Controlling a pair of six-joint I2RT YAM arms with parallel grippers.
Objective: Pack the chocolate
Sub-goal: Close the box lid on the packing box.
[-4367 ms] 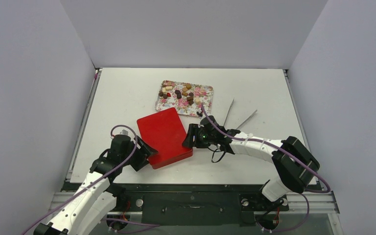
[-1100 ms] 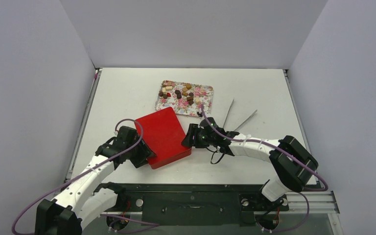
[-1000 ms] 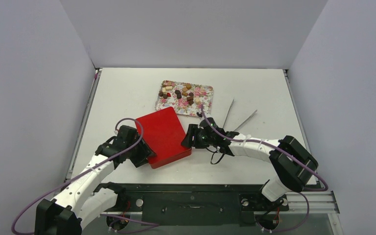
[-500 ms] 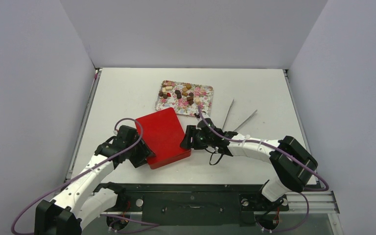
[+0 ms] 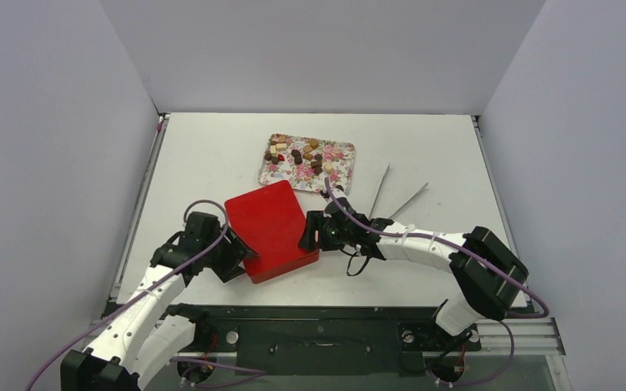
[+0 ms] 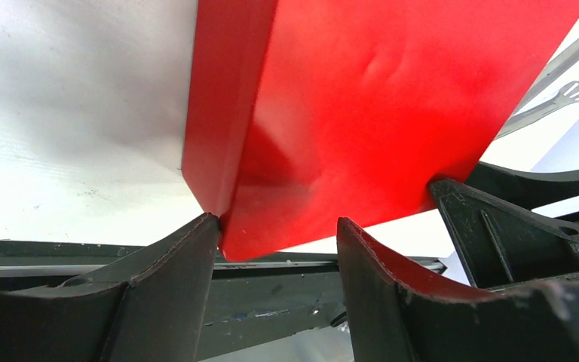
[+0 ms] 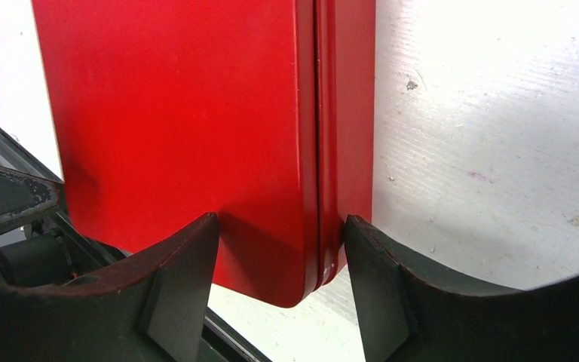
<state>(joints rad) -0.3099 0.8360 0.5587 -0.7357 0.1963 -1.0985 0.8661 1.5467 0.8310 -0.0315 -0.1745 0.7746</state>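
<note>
Left gripper [image 6: 277, 226] stands part-open astride the 7 o'clock corner of the red box [image 5: 271, 228]. Right gripper [image 7: 279, 222] likewise straddles its 3 o'clock edge. Whether either clamps: cannot tell. Chocolate [image 5: 301, 155] lies on the floral tray [image 5: 345, 167], 1 o'clock of the box.

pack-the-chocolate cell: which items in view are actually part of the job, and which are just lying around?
Job:
- chocolate on the floral tray
- closed red box, with the left gripper and right gripper each astride a corner

Lying about:
- one pair of metal tongs right of the tray, untouched; possibly a tool for later
</note>
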